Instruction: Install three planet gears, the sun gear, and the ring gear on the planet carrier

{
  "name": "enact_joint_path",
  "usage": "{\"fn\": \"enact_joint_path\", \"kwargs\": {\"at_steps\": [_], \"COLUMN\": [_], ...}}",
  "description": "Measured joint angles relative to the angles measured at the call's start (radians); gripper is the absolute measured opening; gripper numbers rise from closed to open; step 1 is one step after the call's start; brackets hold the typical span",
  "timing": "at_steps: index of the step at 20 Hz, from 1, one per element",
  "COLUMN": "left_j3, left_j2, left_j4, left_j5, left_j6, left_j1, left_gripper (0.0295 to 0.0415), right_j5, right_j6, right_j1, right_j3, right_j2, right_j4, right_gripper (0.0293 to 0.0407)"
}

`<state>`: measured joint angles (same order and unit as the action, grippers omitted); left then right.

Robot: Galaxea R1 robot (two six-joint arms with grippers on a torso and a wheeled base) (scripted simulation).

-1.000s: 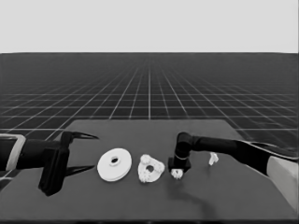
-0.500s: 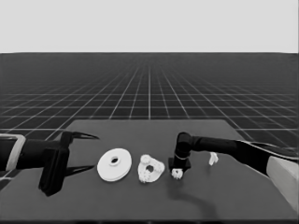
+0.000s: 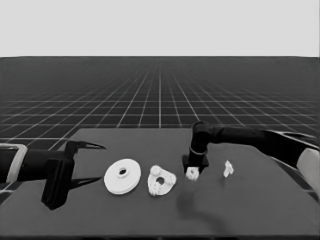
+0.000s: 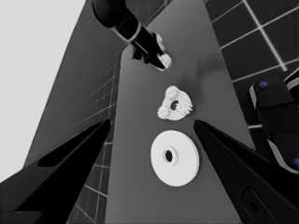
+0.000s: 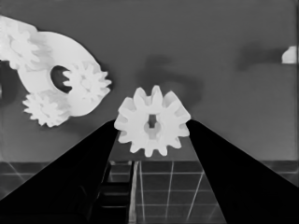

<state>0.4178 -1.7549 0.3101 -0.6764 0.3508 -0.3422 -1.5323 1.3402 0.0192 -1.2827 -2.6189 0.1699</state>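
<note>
The right hand (image 3: 193,170) hangs over the middle of the surface (image 3: 250,210), its fingers clamped on a gear (image 5: 152,121) that sits between the tips. Just beside it lies the smaller round part (image 3: 161,181) with three gears (image 5: 86,82) seated on it. Beyond that rests the larger round part (image 3: 122,176). A thin white piece (image 3: 228,168) lies on the hand's other side. The left hand (image 3: 85,162) waits over the surface's left end, fingers apart.

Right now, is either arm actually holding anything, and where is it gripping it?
Yes. The right gripper holds one small gear, its fingers on opposite toothed edges. The left gripper, waiting at the table's left end, holds nothing.
</note>
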Motion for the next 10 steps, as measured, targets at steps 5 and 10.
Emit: {"fn": "enact_joint_path", "kwargs": {"at_steps": [5, 10], "left_j3": [0.0, 0.0], "left_j2": [0.0, 0.0], "left_j4": [0.0, 0.0], "left_j5": [0.0, 0.0], "left_j6": [0.0, 0.0], "left_j1": [0.0, 0.0], "left_gripper": [0.0385, 0.0385], "right_j5": [-0.01, -0.009], "right_j6": [0.054, 0.042], "right_j1": [0.009, 0.009], "right_j3": [-0.349, -0.394], "right_j2": [-0.405, -0.436], "right_j4": [-0.008, -0.009], "right_gripper": [0.031, 0.031]}}
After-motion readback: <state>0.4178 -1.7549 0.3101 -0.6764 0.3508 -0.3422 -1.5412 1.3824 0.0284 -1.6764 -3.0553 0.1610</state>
